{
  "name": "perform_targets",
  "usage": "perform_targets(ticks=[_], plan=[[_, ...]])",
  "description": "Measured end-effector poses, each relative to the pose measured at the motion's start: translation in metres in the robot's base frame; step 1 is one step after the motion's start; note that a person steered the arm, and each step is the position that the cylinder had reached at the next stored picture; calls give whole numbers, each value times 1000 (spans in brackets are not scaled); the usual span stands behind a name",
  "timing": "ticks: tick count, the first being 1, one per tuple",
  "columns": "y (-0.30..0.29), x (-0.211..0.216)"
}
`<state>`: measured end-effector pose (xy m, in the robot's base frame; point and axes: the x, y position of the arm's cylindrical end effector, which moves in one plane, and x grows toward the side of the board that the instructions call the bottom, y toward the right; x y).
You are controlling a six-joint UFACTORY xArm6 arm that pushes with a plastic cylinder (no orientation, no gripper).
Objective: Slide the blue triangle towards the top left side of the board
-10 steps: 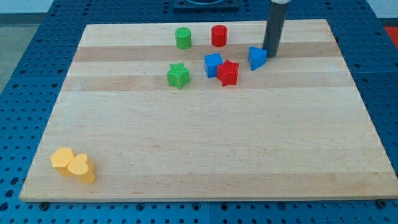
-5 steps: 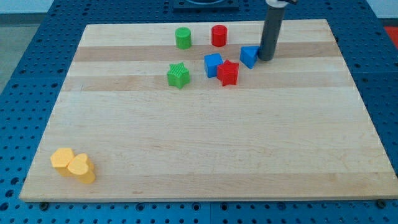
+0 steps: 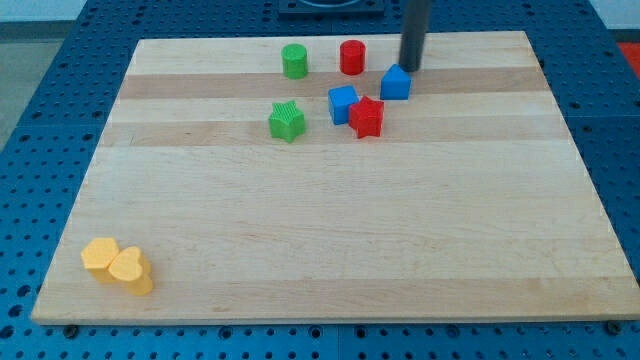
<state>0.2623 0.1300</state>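
The blue triangle (image 3: 396, 83) lies near the top of the wooden board (image 3: 330, 250), right of centre. My tip (image 3: 411, 69) stands just above and to the right of it, close to or touching its upper right edge. A blue cube (image 3: 343, 104) and a red star (image 3: 367, 117) sit close together just left and below the triangle.
A red cylinder (image 3: 352, 57) and a green cylinder (image 3: 294, 61) stand near the top edge, left of my tip. A green star (image 3: 287, 121) lies left of the blue cube. Two yellow blocks (image 3: 118, 266) sit together at the bottom left corner.
My tip moved left and toward the view's top. The blue triangle slid left, closer to the red star and blue cube, and turned a little.
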Motion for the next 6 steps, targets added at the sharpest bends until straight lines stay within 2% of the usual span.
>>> perform_targets(ticks=[1,2,6], plan=[[16,6],[14,42],[-63,43]])
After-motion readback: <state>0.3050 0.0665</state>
